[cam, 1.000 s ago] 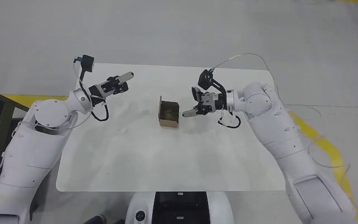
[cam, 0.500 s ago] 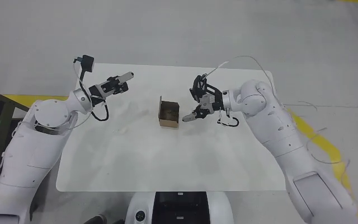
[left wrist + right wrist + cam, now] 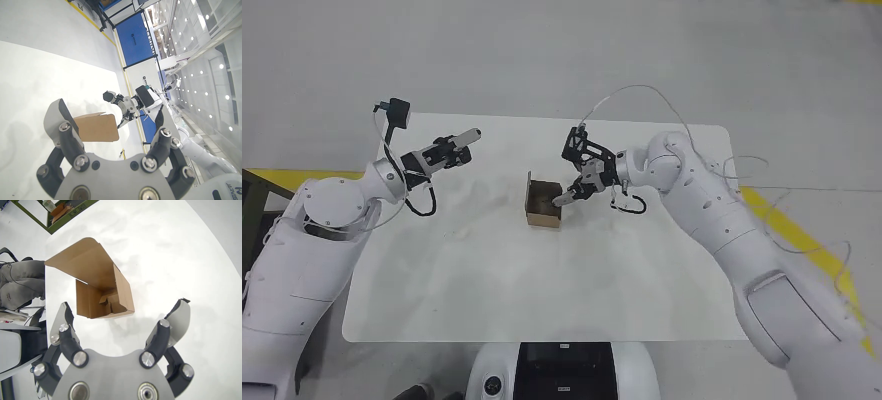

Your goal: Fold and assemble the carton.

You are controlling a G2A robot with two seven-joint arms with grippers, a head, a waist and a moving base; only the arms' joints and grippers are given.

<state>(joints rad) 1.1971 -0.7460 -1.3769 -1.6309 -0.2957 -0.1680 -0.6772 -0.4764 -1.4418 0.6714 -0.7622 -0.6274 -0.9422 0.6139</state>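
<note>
We see the brown carton (image 3: 544,203) standing about mid-counter, its top open and one long flap raised upright on the side that faces the left arm. The inside shows folded bottom panels meeting at the floor of the box. A short flap also stands on the top edge at the robot's side; the two other top edges are low and bare of flaps.

The right gripper (image 3: 124,303) hangs just beside the carton, on the side opposite the raised flap, with its jaws spread wide and holding nothing. In the top view one fingertip lies over the carton's near rim. We cannot tell whether it touches the cardboard. In the right wrist view, the carton lies beyond the fingertips, off toward the left finger, with the right finger well clear of it.

The left gripper (image 3: 474,133) is held well apart from the carton, out past the flap side and nearer the counter's far edge. Its jaws are also wide and grip nothing. A broad stretch of white counter (image 3: 542,290) lies between it and the flap.

From the carton, the counter runs farther toward the robot's own edge than toward the far edge. A thin cable (image 3: 642,95) arcs above the right arm, away from the carton and out past the far edge.
</note>
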